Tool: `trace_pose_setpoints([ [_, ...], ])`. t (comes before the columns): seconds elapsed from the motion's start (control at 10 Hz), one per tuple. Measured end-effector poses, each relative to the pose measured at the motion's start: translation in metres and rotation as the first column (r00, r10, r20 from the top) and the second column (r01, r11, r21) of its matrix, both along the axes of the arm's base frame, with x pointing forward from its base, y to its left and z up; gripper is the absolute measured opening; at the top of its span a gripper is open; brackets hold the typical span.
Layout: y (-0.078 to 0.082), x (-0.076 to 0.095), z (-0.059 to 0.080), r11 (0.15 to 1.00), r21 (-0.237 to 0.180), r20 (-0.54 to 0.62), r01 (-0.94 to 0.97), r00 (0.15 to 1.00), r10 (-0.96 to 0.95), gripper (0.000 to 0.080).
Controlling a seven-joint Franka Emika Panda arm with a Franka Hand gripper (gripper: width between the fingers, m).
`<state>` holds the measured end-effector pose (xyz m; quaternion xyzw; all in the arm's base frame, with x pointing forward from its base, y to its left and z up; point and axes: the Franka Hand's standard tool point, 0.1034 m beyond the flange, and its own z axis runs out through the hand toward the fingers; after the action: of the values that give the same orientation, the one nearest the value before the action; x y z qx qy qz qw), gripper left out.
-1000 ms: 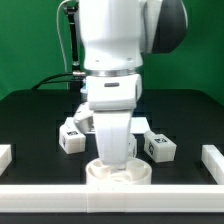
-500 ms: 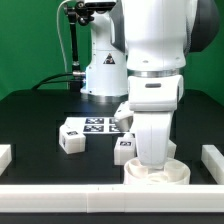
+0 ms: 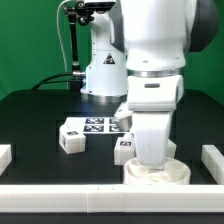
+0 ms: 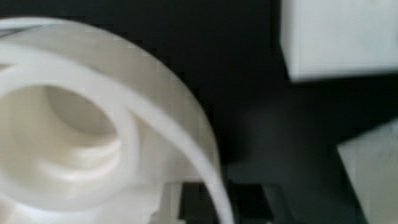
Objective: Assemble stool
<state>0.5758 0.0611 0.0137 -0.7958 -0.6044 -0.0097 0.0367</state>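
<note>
Care: gripper point(image 4: 210, 203) is clamped on the seat disc point(image 3: 157, 173) rim; slide it flat on the tabletop point(image 3: 35, 115), clear of the leg point(image 3: 124, 151) beside the disc.

We see the marker board point(image 3: 95, 125) lying on the black table point(image 3: 35, 118), a white block point(image 3: 4, 157) at one edge, and a green wall point(image 3: 30, 40) behind.
</note>
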Motion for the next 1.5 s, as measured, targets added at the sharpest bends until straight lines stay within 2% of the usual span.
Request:
trace_pose_setpoints([
  [0.2, 0.023, 0.002, 0.003, 1.000, -0.001, -0.050, 0.014, 0.999, -0.014, 0.0032],
  [0.4, 0.037, 0.003, 0.003, 0.999, -0.002, -0.067, 0.032, 0.997, -0.032, 0.0032],
  [0.9, 0.037, 0.003, 0.002, 0.998, -0.004, -0.060, 0.065, 0.996, -0.065, 0.0032],
  [1.0, 0.036, 0.003, 0.002, 0.998, -0.004, -0.060, 0.065, 0.996, -0.065, 0.0220],
  [1.1, 0.036, 0.003, 0.002, 0.998, -0.004, -0.059, 0.065, 0.996, -0.065, 0.0357],
  [1.2, 0.038, 0.003, 0.008, 0.998, -0.005, -0.061, 0.064, 0.996, -0.064, 0.0357],
  [1.3, 0.037, 0.004, 0.019, 0.998, -0.009, -0.061, 0.062, 0.996, -0.062, 0.0538],
  [1.4, 0.036, 0.004, 0.029, 0.998, -0.013, -0.065, 0.060, 0.996, -0.061, 0.0614],
  [1.5, 0.036, 0.004, 0.037, 0.998, -0.016, -0.067, 0.059, 0.996, -0.060, 0.0614],
])
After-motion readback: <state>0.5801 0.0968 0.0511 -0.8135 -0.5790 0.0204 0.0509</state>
